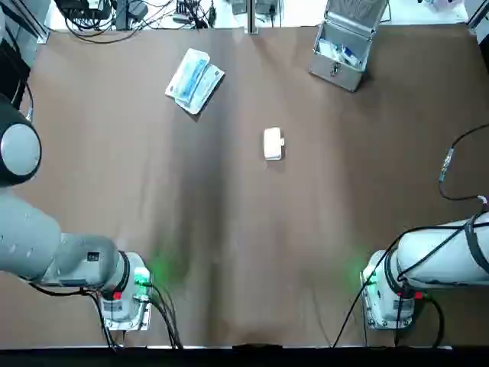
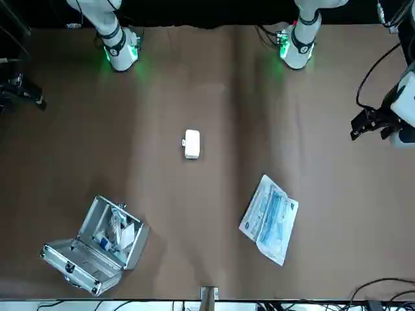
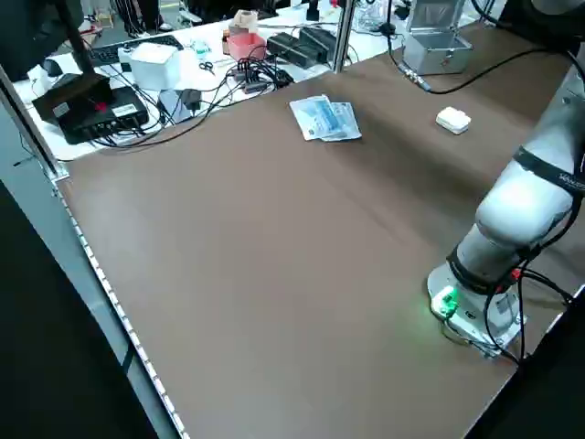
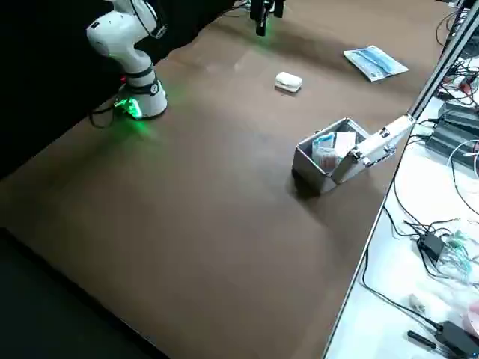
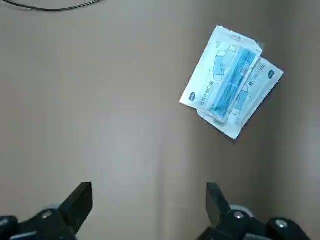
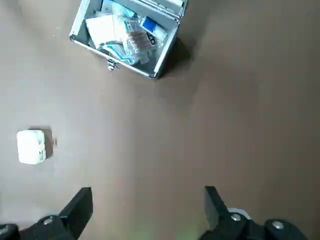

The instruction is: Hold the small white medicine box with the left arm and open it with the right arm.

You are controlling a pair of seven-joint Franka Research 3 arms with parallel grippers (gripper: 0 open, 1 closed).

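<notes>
The small white medicine box (image 1: 273, 144) lies alone near the middle of the brown table (image 1: 229, 229), also seen in the front view (image 2: 191, 144) and both side views (image 3: 453, 119) (image 4: 288, 82). My left gripper (image 5: 149, 205) hangs open high over the table's left side, holding nothing, with the mask pack below it. My right gripper (image 6: 147, 205) is open too, raised high over the right side. From there the medicine box (image 6: 31, 146) shows well off to one side of its fingers. Neither gripper touches the box.
A blue-and-white mask pack (image 1: 194, 80) lies at the far left of the table. An open metal case (image 1: 344, 47) holding supplies stands at the far right. The arm bases (image 1: 126, 294) (image 1: 390, 294) sit at the near edge. Cables lie beyond the far edge.
</notes>
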